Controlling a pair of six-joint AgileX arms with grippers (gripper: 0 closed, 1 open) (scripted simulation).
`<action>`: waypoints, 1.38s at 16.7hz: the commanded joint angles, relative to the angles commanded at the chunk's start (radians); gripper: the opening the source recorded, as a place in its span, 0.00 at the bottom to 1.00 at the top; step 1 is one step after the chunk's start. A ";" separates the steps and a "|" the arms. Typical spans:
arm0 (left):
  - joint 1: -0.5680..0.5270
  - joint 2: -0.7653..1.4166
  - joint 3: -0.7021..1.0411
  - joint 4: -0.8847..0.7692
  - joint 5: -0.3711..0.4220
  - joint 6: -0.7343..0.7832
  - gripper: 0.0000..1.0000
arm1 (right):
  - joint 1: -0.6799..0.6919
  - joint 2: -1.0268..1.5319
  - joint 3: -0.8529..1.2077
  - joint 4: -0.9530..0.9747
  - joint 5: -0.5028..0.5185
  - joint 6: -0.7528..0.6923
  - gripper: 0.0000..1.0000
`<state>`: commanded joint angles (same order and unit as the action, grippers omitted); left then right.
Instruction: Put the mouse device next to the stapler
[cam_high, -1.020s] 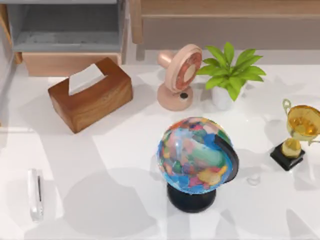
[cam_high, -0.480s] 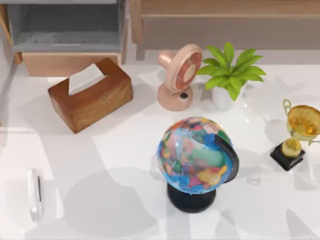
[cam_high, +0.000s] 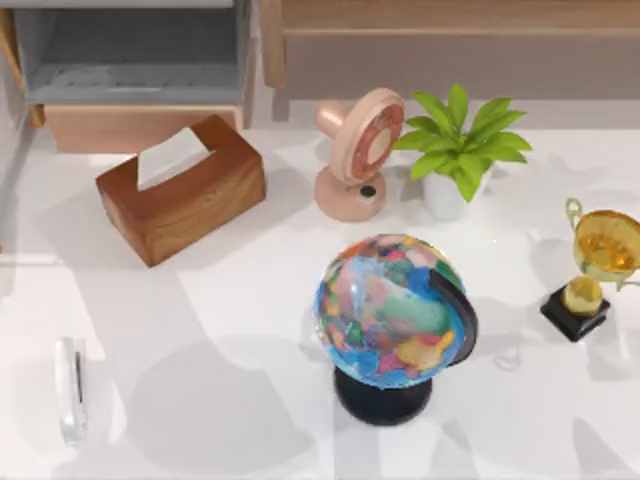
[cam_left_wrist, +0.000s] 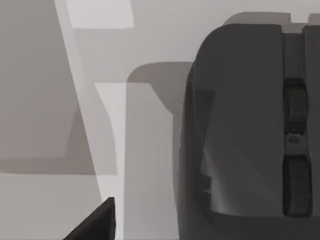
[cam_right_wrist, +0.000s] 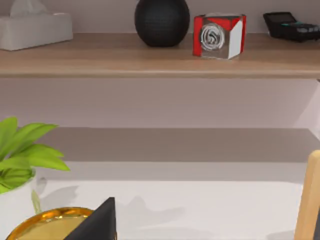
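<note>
Honestly, almost nothing has changed over the last second. The small slim glossy white stapler with its thin dark lengthwise line (cam_high: 70, 388) lies flat on the white counter (cam_high: 250, 300) at the lower left of the top view, exactly where it lay before. It sits well apart from the multicoloured globe on its black stand (cam_high: 395, 320) at the centre. The brown wooden tissue box (cam_high: 180, 190), pink desk fan (cam_high: 358, 152), green potted plant (cam_high: 455, 140) and gold trophy on a black base (cam_high: 598, 255) have not shifted either.

Neither arm has come over the counter in the top view. A black wedge of the left gripper (cam_left_wrist: 95, 222) sits at the lower edge of the left wrist view, in front of pale grey panels and the large dark grey rounded mouse device. The right gripper (cam_right_wrist: 97, 222) looks across the trophy rim and plant leaves toward a wooden shelf (cam_right_wrist: 150, 55). Whether either one is spread or closed I cannot tell.

I read this as the task barely begun: the mouse device is untouched, and the left arm (nearer that side) seems the natural one to fetch it. The slim white thing is the stapler, so the drop spot is next to it.
</note>
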<state>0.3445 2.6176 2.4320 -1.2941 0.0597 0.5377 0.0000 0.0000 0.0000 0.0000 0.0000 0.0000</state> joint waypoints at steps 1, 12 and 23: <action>-0.001 0.001 -0.006 0.008 0.000 -0.001 1.00 | 0.000 0.000 0.000 0.000 0.000 0.000 1.00; -0.011 0.024 -0.023 0.048 -0.002 -0.010 0.85 | 0.000 0.000 0.000 0.000 0.000 0.000 1.00; -0.011 0.024 -0.023 0.048 -0.002 -0.010 0.02 | 0.000 0.000 0.000 0.000 0.000 0.000 1.00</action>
<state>0.3336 2.6412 2.4089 -1.2462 0.0578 0.5276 0.0000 0.0000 0.0000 0.0000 0.0000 0.0000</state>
